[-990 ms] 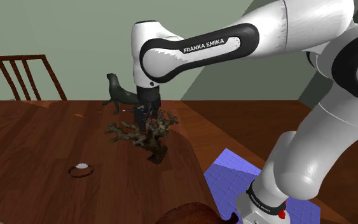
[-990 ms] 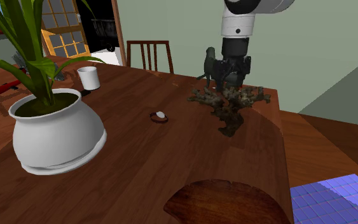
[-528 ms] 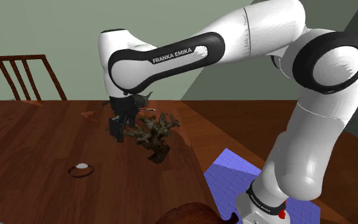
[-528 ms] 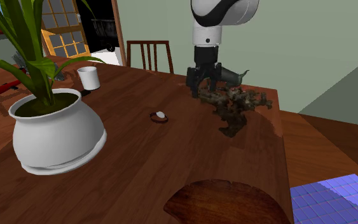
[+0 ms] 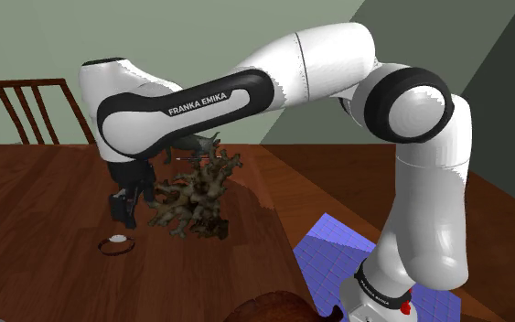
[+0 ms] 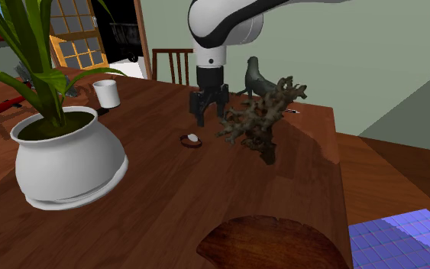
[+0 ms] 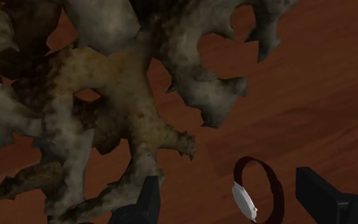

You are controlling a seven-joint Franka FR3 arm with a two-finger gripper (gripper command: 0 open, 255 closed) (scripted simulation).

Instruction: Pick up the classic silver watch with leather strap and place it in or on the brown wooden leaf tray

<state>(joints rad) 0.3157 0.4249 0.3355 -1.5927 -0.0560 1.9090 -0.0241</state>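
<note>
The watch [image 5: 117, 243] lies flat on the dark wooden table, a silver face on a dark strap loop; it also shows as the watch [image 6: 192, 140] and the watch [image 7: 254, 194]. My gripper [image 5: 125, 210] hangs open just above and slightly behind it, seen as the gripper [image 6: 208, 118] in the second exterior view. In the wrist view the gripper [image 7: 233, 203] has its fingers wide apart, with the watch below them, nearer one finger, untouched. The brown leaf tray [image 5: 278, 308] sits at the table's near edge, also the tray [image 6: 270, 241].
A branchy brown driftwood piece [image 5: 191, 197] stands tilted right beside my gripper, also driftwood [image 6: 255, 122] and driftwood [image 7: 107, 95]. A dark seal figurine [image 6: 257, 76] is behind it. A white plant pot [image 6: 68, 157], a mug [image 6: 107, 93] and a chair [image 6: 179, 65] lie further off.
The arm swung from above the driftwood toward the watch and came lower. The driftwood shifted and tipped toward the watch side. The watch stayed put.
</note>
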